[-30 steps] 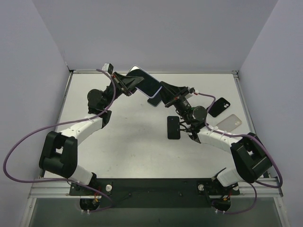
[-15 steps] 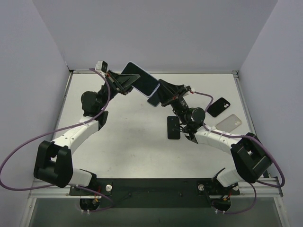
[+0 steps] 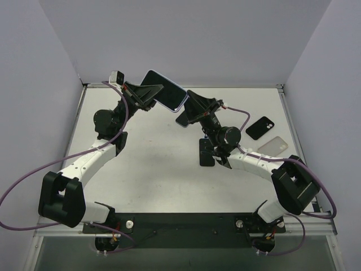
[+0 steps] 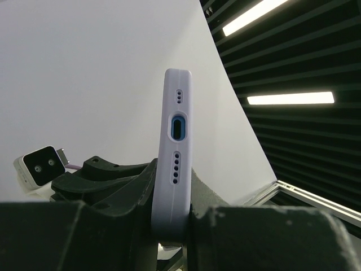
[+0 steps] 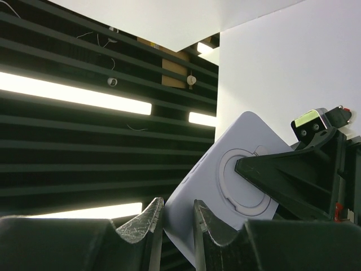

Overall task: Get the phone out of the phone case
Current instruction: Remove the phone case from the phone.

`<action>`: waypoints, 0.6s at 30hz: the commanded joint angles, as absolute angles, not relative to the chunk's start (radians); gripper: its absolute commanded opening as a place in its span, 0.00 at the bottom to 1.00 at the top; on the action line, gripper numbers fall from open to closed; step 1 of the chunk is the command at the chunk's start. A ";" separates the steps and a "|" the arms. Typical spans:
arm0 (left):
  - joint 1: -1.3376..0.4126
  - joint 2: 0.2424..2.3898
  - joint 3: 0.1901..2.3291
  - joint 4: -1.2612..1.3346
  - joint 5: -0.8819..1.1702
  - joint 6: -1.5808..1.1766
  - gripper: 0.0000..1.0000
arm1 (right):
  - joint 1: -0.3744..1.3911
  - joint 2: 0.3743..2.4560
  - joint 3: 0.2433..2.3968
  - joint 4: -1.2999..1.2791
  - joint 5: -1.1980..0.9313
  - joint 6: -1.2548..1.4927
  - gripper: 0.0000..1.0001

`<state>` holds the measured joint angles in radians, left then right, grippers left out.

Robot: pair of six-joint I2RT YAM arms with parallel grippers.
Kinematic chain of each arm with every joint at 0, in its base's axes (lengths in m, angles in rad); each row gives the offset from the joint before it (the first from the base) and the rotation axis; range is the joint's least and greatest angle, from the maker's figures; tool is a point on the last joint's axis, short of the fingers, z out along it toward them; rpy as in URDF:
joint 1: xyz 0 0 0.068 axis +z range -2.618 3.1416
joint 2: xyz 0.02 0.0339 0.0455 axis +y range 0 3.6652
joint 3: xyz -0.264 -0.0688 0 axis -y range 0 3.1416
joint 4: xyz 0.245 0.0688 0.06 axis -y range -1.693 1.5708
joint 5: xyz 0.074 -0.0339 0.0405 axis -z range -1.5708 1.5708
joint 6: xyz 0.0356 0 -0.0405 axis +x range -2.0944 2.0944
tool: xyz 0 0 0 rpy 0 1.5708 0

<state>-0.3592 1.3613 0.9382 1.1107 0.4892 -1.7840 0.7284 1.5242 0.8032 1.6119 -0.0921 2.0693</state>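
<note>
Lilac phone case [image 3: 167, 91] aloft, left gripper [image 3: 153, 95] clamping one end, right gripper [image 3: 188, 104] opposite

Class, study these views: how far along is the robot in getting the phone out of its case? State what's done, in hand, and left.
Done: the lilac phone case, phone inside, is lifted clear of the table. In hand: the left fingers clamp it from one side, and the right fingers pinch the far corner. Left: the separation itself; the phone sits fully seated, blue showing through the port cutout.
</note>
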 commanded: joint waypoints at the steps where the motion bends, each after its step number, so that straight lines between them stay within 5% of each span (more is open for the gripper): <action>1: -0.448 1.261 1.074 1.565 0.476 -1.908 0.00 | 0.799 1.618 0.775 1.663 -0.229 2.088 0.00; 18: -0.446 1.282 1.081 1.634 0.428 -1.971 0.00 | 0.818 1.667 0.744 1.663 -0.219 2.065 0.00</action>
